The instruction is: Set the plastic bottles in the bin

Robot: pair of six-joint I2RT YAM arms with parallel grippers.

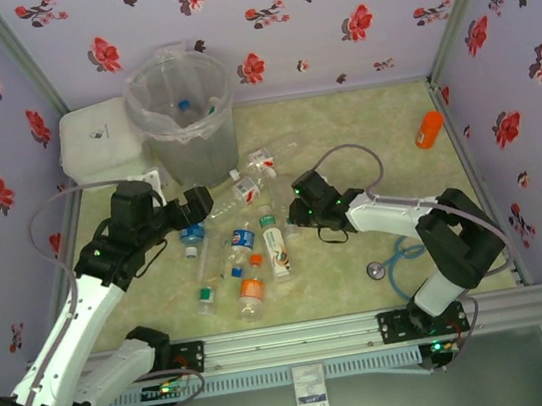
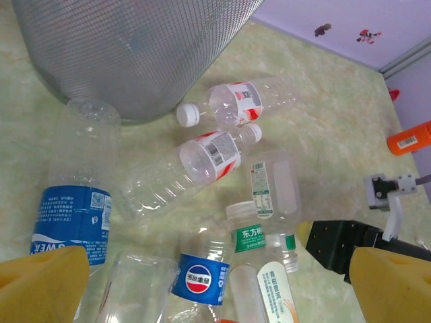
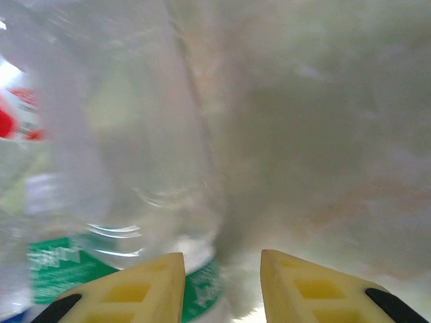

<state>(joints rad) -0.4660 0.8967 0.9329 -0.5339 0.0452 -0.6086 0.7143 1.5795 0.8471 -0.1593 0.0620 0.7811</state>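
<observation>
Right gripper (image 3: 222, 288) jaws nearly closed at green-label bottle (image 3: 114, 161).
We can't tell if it grips; left gripper (image 2: 215, 286) wide open, empty, beside the bin (image 2: 135, 47).

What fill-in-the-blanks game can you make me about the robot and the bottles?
1. Most bottles lie on the table, but a few are already in the ___.
2. The left arm's jaws are wide ___.
3. The bottle-shaped thing by the right wall is ___.
4. The bottle with the round logo has a ___ label.
Missing words: bin, open, orange, blue.
</observation>
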